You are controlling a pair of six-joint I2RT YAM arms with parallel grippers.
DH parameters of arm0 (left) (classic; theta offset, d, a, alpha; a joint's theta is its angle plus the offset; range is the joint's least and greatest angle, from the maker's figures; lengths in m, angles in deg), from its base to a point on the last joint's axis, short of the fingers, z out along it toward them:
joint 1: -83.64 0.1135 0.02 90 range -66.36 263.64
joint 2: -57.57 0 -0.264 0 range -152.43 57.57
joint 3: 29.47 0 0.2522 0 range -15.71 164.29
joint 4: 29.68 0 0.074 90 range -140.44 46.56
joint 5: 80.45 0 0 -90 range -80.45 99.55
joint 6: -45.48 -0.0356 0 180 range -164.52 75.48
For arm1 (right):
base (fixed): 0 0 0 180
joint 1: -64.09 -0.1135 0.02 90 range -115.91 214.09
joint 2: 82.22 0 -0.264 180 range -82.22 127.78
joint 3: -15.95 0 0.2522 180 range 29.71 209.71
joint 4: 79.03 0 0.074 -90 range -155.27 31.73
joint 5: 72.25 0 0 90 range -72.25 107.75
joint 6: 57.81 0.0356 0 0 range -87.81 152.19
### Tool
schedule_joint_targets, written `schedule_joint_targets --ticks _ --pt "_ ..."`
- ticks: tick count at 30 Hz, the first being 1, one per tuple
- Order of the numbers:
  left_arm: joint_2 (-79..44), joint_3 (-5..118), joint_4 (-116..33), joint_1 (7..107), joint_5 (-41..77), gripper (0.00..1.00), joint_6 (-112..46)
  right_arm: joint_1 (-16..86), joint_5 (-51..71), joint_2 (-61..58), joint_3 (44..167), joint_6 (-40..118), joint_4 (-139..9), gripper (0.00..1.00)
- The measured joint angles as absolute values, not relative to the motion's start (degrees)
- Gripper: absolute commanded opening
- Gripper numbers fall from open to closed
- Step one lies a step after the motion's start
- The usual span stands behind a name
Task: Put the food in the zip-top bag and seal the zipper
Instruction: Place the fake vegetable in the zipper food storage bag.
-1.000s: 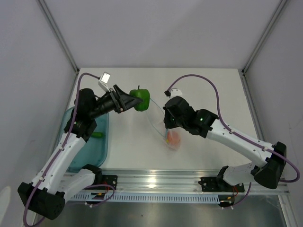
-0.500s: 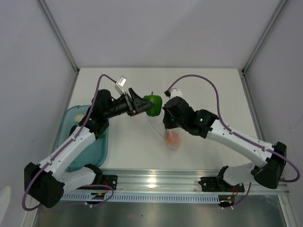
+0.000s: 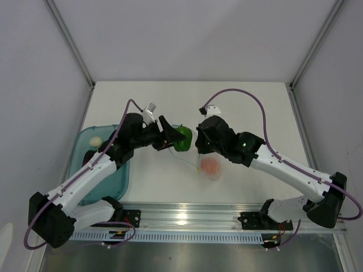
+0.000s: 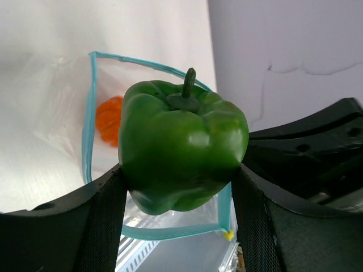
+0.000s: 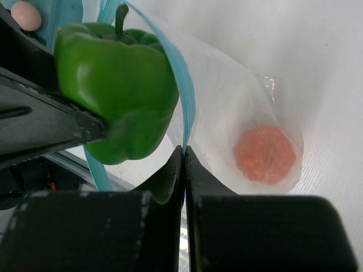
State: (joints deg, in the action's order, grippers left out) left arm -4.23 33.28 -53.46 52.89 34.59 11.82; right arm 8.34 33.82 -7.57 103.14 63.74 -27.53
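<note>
My left gripper (image 3: pixel 177 137) is shut on the green bell pepper (image 3: pixel 182 138), gripping its sides, stem up in the left wrist view (image 4: pixel 181 147). The pepper hangs right at the open mouth of the clear zip-top bag (image 3: pixel 209 170). The light-blue zipper (image 4: pixel 88 130) frames the opening behind the pepper. My right gripper (image 3: pixel 199 148) is shut on the bag's mouth edge, pinching the zipper (image 5: pixel 185 102) between its jaws (image 5: pixel 185 150). An orange round fruit (image 5: pixel 265 154) lies deep inside the bag (image 5: pixel 227 85). The same fruit (image 4: pixel 109 119) shows through the opening.
A teal translucent tray (image 3: pixel 116 178) stands at the left under my left arm. A pinkish-cream egg (image 3: pixel 97 140) and a dark piece (image 3: pixel 89 156) lie in it. A metal rail (image 3: pixel 181 218) runs along the near table edge. Walls close in on both sides.
My left gripper has carried the pepper rightward and down to the bag's mouth. The right gripper has kept its pinch; the bag shifted slightly.
</note>
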Motion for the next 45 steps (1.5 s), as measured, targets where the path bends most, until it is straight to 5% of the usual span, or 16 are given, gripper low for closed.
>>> schedule_joint_targets --ticks 11,18,36,45 --pt "-4.93 38.31 -65.85 47.45 25.65 0.05 6.16 7.95 35.75 -7.83 103.11 63.74 -27.51 0.0" --pt "-8.03 40.58 -67.52 46.29 25.71 0.99 3.1 7.9 35.77 -7.86 103.11 63.74 -27.51 0.0" --pt "7.86 42.83 -71.1 46.99 11.14 1.0 -1.41 7.88 35.92 -9.21 101.69 63.7 -27.51 0.0" --pt "9.54 44.08 -80.17 60.37 4.95 1.0 -2.06 7.9 36.6 -10.09 100.6 63.48 -27.42 0.0"
